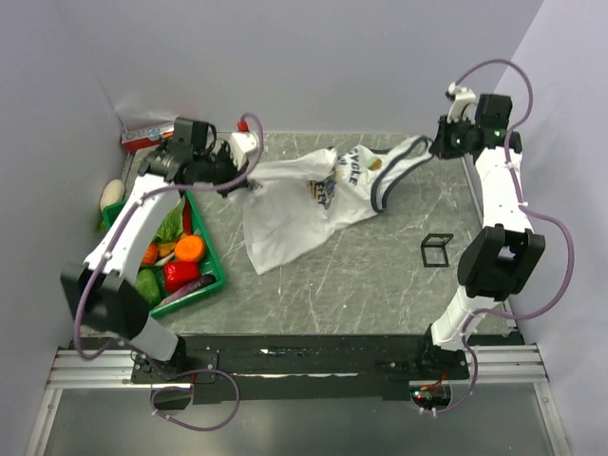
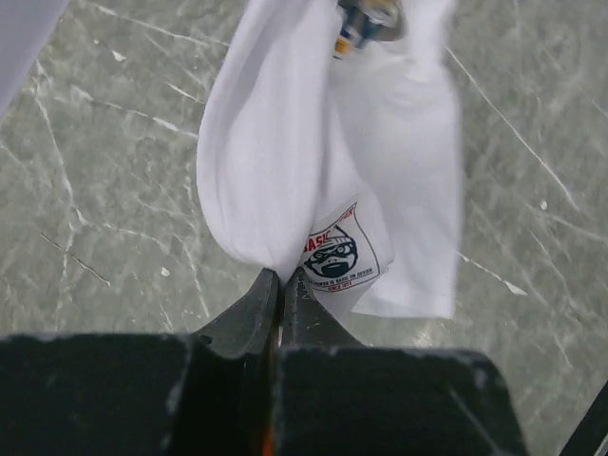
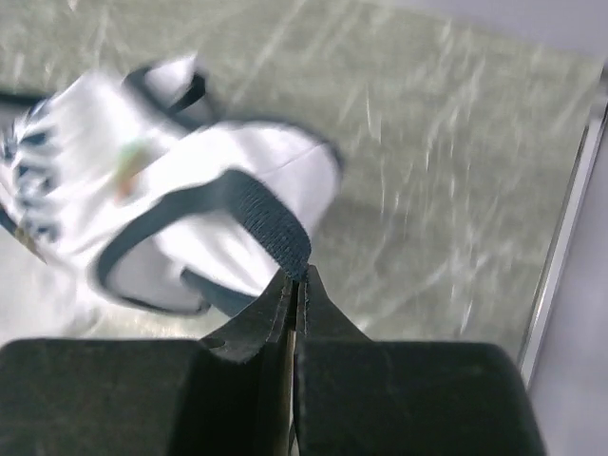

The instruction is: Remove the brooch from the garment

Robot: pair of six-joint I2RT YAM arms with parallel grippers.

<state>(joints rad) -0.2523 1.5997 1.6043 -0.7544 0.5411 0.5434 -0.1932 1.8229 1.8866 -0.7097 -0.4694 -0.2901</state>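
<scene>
The white garment (image 1: 294, 214) with navy trim hangs stretched between my two grippers above the table. My left gripper (image 1: 242, 182) is shut on a white fold of it; in the left wrist view the gripper (image 2: 282, 275) pinches the cloth (image 2: 266, 161) beside a printed label (image 2: 334, 256). My right gripper (image 1: 435, 144) is shut on the navy armhole trim, as the right wrist view shows (image 3: 299, 274). A small green-and-orange spot, probably the brooch (image 1: 373, 163), sits on the chest near the lettering. It shows blurred in the right wrist view (image 3: 128, 166).
A green basket (image 1: 217, 277) of toy vegetables stands at the left, under the left arm. A small black wire frame (image 1: 437, 250) stands on the marble table (image 1: 380, 285) at the right. A red item (image 1: 142, 141) lies in the back left corner.
</scene>
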